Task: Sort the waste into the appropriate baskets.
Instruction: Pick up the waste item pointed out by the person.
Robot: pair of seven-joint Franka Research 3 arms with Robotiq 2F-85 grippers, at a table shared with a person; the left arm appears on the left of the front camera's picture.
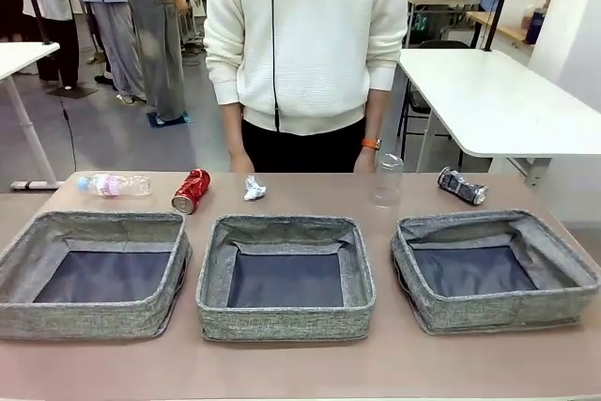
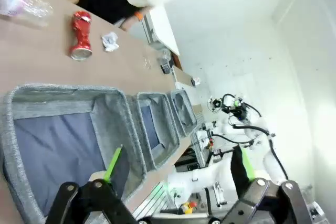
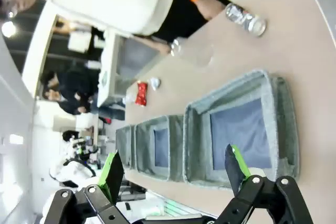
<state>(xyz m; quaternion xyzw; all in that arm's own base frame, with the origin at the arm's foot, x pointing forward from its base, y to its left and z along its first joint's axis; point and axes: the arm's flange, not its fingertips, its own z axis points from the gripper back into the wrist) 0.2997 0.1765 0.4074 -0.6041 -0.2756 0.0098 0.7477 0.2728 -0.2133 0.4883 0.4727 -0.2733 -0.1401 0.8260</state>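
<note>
Waste: found unsorted along far edge of table behind three empty baskets; saw left gripper and right gripper spread wide, empty; judged first pick pending, needing reach beyond baskets.

Person in white sweater, orange wristband, white side table, brown tabletop

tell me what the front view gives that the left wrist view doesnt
Front view: bystanders at the back left, and the clear cup and dark-silver can plainly, both too small to tell from the wrist. Left wrist view: the open left gripper by the left basket, and a white arm farther off. Both: the three baskets, red can, paper ball and bottle.
</note>
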